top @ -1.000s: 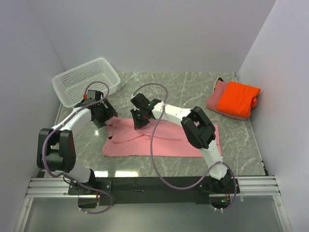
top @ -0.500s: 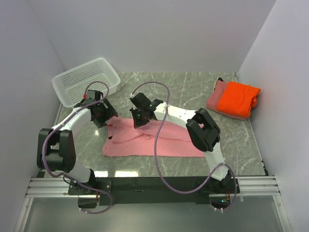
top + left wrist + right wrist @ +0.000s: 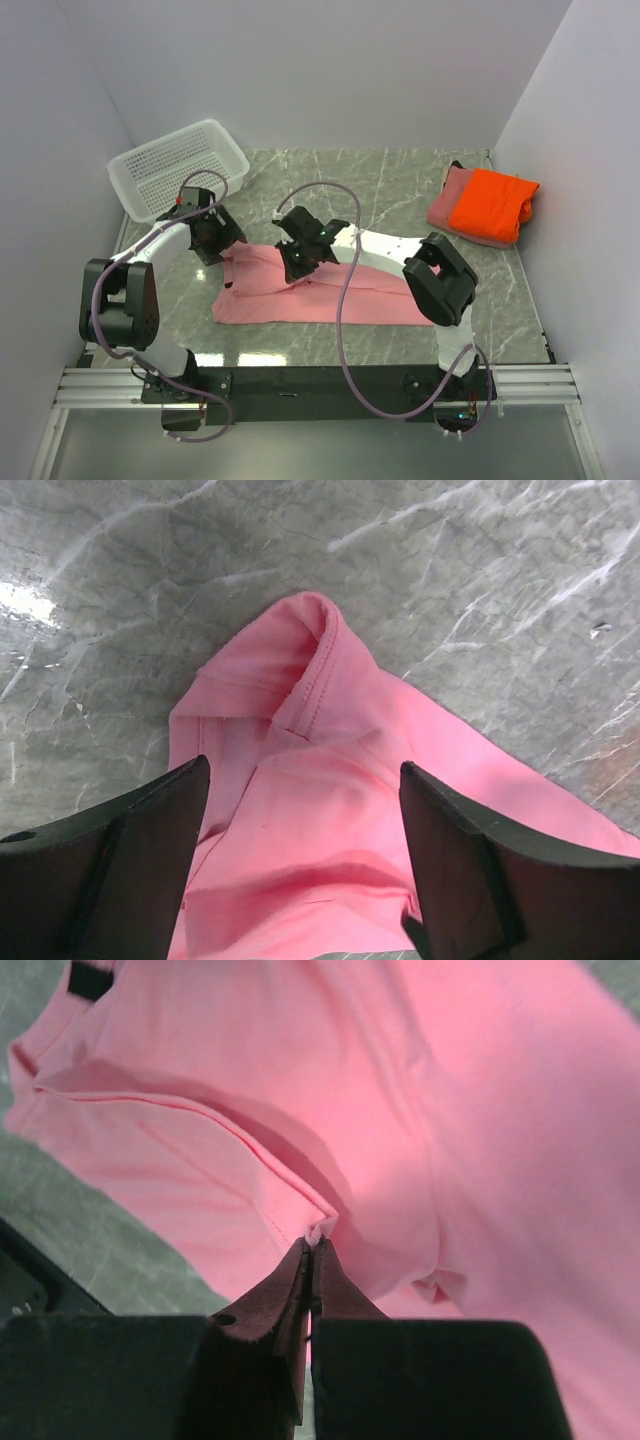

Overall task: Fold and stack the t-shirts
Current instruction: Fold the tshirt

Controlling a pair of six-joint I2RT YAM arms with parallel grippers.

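**Fig.** Top view w/ both wrist views.

- **R arm:** My R gripper is pinching a raised seam fold of the light pink t-shirt. The jaws are pressing together w/ only cloth betw. the tips. It is working nr the shirt's far edge, left of ctr.
- **L arm:** My L gripper is hanging over the shirt's far-left corner. The jaws are standing wide apart, one on each side of a stitched hem. Whether they are touching cloth, I cannot tell.
- **Pink shirt:** It is lying spread lengthwise on the marble table, creasing around the pinch.
- **Other shirts:** The orange t-shirt is sitting folded on top of the dusty rose t-shirt. Both are lying well apart from the pink shirt, beyond its far-right end.
- **Basket:** The white basket is standing beyond the pink shirt's far-left corner, nr but not touching.
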